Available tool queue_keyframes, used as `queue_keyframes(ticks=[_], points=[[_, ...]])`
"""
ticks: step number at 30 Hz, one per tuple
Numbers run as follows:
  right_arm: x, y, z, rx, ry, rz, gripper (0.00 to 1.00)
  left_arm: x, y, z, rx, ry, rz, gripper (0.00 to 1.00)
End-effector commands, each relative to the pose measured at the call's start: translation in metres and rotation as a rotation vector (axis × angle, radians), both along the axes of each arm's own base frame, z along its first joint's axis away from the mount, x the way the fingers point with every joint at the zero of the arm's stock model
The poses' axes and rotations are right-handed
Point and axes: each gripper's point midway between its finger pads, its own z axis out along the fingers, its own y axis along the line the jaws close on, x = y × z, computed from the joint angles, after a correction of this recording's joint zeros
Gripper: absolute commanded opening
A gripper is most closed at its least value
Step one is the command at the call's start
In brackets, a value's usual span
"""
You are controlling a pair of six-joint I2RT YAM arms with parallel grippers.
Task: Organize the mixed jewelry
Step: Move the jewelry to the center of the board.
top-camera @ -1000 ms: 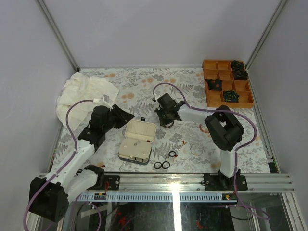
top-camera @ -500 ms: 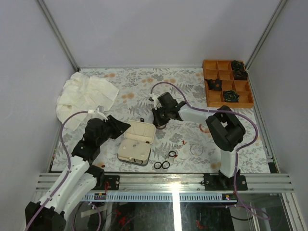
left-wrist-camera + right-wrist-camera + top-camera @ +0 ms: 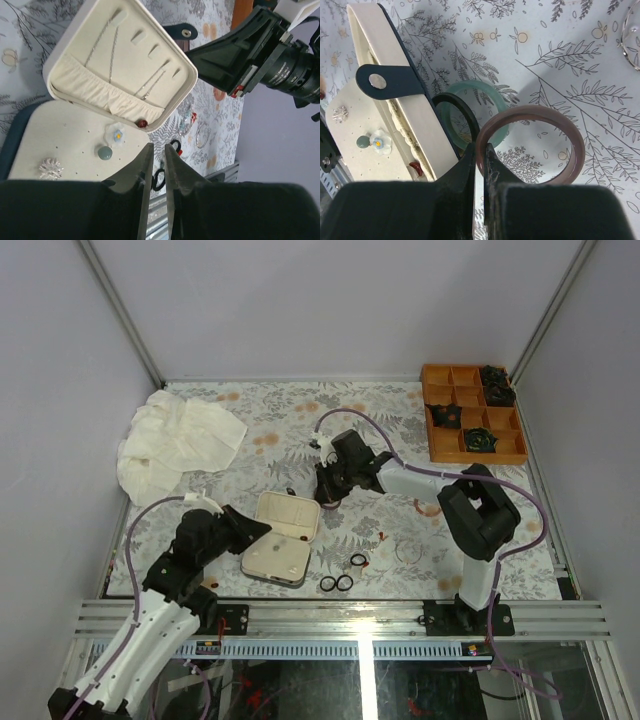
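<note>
Jewelry is scattered around the open hinged case [image 3: 275,560], which is taken here as the landmark. Beyond the case's far right corner, the right gripper [image 3: 481,150] is clenched on the rim of a mauve bangle [image 3: 570,145]. The bangle is held over a green bangle [image 3: 492,92] and a larger black ring [image 3: 462,107], both just beside the case's lid and strap tab. At the case's left side, the left gripper [image 3: 157,146] is pointed across the padded base. Its jaws are set a narrow slit apart and nothing is seen between them.

To the right of the case's near corner, two small black rings [image 3: 336,583] are laid touching each other, and a third [image 3: 353,560] is found just beyond them. Tiny red bits [image 3: 383,535] are seen farther right of the case, and a clear hoop [image 3: 397,550] farther right again, all well apart from both grippers. Inside the case, a flower stud [image 3: 117,134], a green bead [image 3: 104,152] and a silver snowflake piece [image 3: 49,168] are set on the base, ahead of the left fingertips.
</note>
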Motion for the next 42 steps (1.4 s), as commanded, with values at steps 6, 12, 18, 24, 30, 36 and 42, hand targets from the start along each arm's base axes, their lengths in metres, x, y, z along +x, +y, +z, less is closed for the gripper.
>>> queue_keyframes(ticks=[6, 12, 18, 24, 30, 36, 42], points=[[-0.012, 0.012, 0.049, 0.144, -0.036, 0.067, 0.00, -0.026, -0.004, -0.028, -0.028, 0.125, -0.002, 0.10], [-0.015, 0.012, 0.056, 0.157, -0.043, 0.082, 0.00, -0.039, -0.010, -0.047, -0.019, 0.174, -0.012, 0.07], [-0.024, 0.014, 0.073, 0.205, -0.047, 0.111, 0.00, -0.047, -0.007, -0.053, 0.030, 0.208, 0.001, 0.05], [-0.037, 0.021, 0.086, 0.237, -0.050, 0.157, 0.00, -0.053, -0.004, -0.055, 0.054, 0.231, 0.013, 0.03], [-0.053, 0.036, 0.076, 0.220, -0.029, 0.213, 0.00, -0.056, -0.003, -0.052, 0.066, 0.235, 0.010, 0.02], [-0.058, 0.047, 0.060, 0.149, -0.041, 0.222, 0.00, -0.057, -0.003, -0.053, 0.070, 0.235, 0.006, 0.01], [-0.052, 0.048, 0.040, 0.038, -0.075, 0.190, 0.00, -0.057, -0.003, -0.052, 0.069, 0.232, 0.006, 0.01]])
